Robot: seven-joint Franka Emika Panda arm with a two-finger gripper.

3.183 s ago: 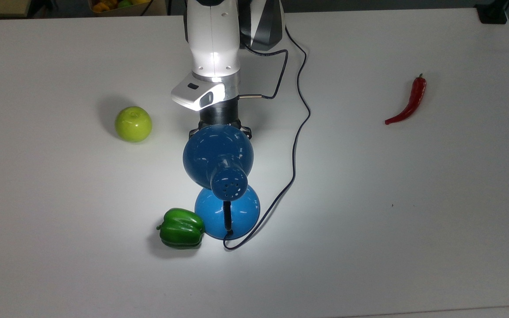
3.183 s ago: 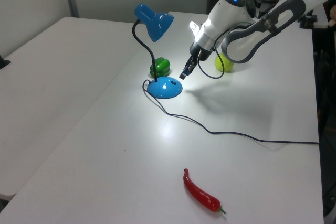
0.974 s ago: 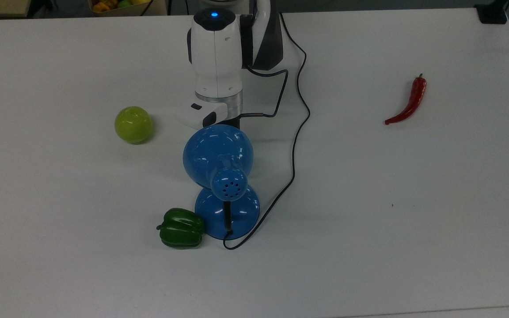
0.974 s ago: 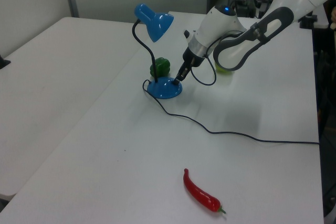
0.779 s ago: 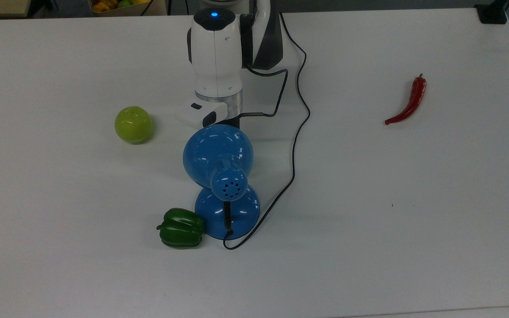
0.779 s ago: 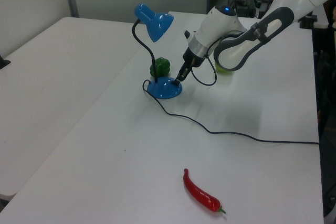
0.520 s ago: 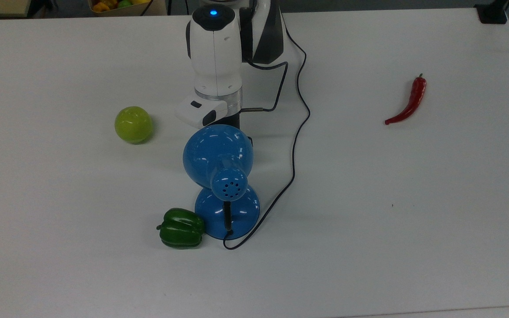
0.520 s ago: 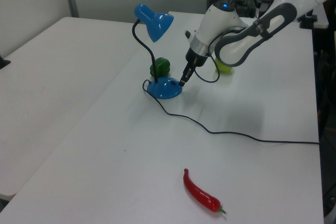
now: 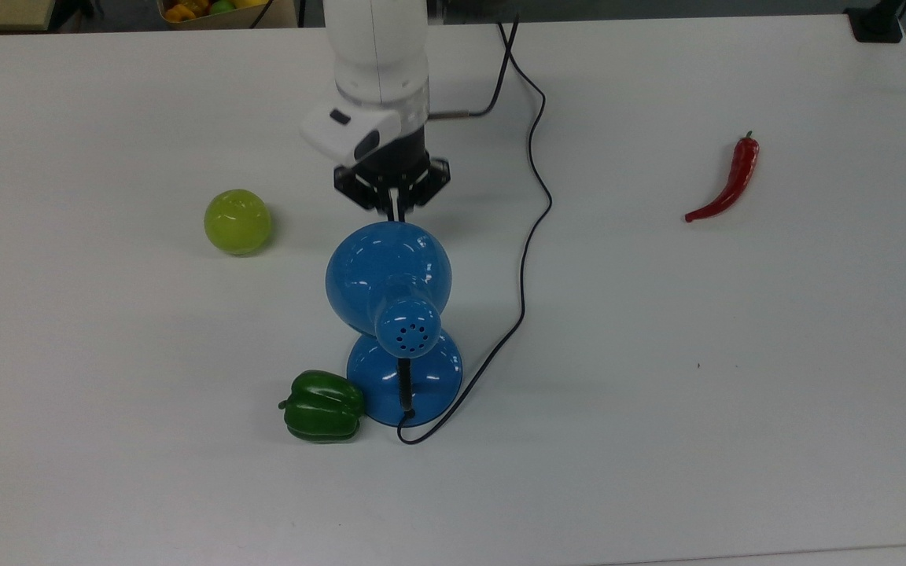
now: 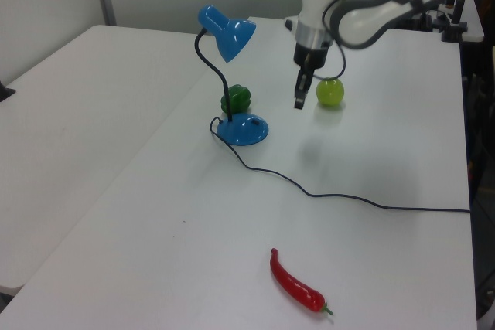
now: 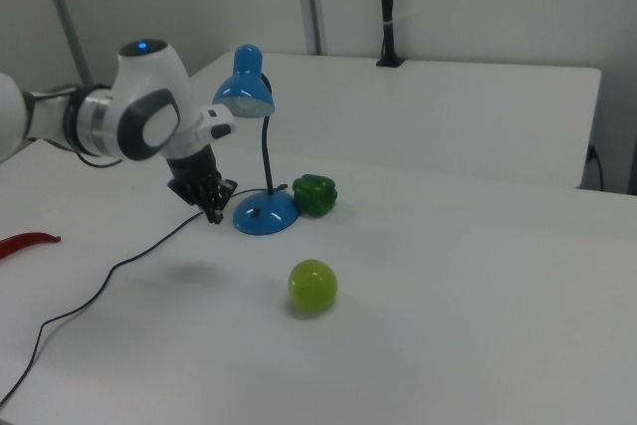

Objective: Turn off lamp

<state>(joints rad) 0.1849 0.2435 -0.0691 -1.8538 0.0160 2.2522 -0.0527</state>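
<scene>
The glossy blue lamp stands mid-table, its shade [image 9: 388, 275] overhanging the round base [image 9: 429, 381] in the top view. No glow falls on the table beneath it. In the left view the shade [image 10: 227, 32] sits high on a curved black neck above the base [image 10: 244, 129]. My gripper [image 9: 392, 206] hangs in the air beyond the shade's rim, fingers just starting to open and holding nothing. In the left view the gripper [image 10: 298, 102] is raised to the right of the base, apart from it. In the right view the gripper [image 11: 213, 214] hovers just left of the base [image 11: 265, 214].
A green apple [image 9: 237, 222] lies to the top view's left of the gripper. A green bell pepper [image 9: 322, 406] touches the lamp base. A red chili [image 9: 728, 179] lies far right. The lamp's dark cord [image 9: 528, 236] snakes across the white table [image 9: 736, 393].
The pool of light under the lamp has gone out. The gripper came down onto the base, then rose and drew back from it.
</scene>
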